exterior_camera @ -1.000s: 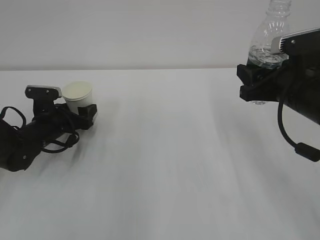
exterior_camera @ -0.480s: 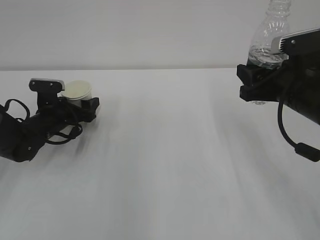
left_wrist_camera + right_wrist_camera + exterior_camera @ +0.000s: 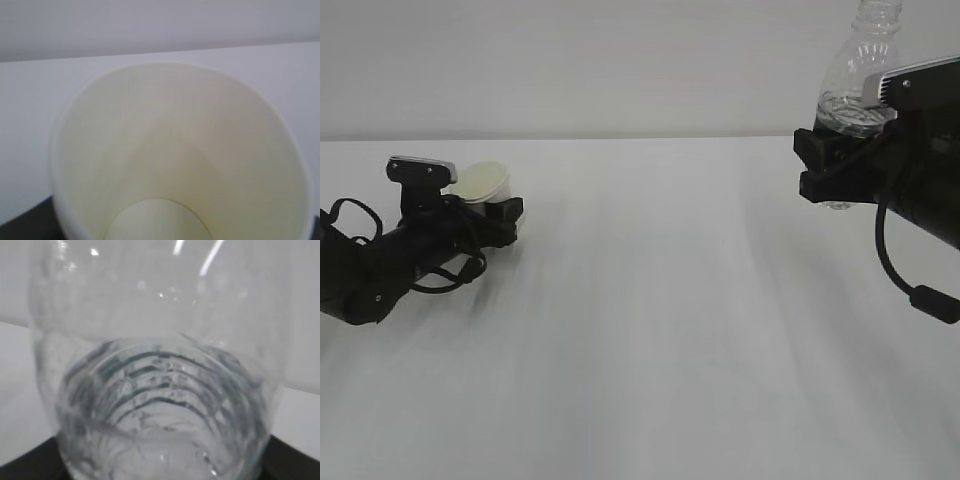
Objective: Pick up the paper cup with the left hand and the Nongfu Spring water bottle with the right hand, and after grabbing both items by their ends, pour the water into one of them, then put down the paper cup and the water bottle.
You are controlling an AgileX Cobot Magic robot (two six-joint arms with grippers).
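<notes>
The white paper cup (image 3: 480, 182) stands on the table at the left, its rim tipped toward my left gripper. My left gripper (image 3: 490, 208) lies low along the table and closes round the cup's lower part, one black finger (image 3: 508, 214) showing on its right side. The left wrist view looks straight into the cup (image 3: 175, 150); its cream inside is dry. At the upper right, my right gripper (image 3: 830, 160) is shut on the lower part of the Nongfu Spring water bottle (image 3: 855, 70), held upright above the table. Water (image 3: 850, 115) sits in the bottle (image 3: 160, 390).
The white table (image 3: 670, 330) stretches between the two arms, with a pale wall behind. A black cable (image 3: 905, 285) loops down from the right arm.
The left gripper has slid forward to the right round the cup, and its jaws have narrowed on it. The cup has gone from upright to tilted. The right arm and bottle have not moved.
</notes>
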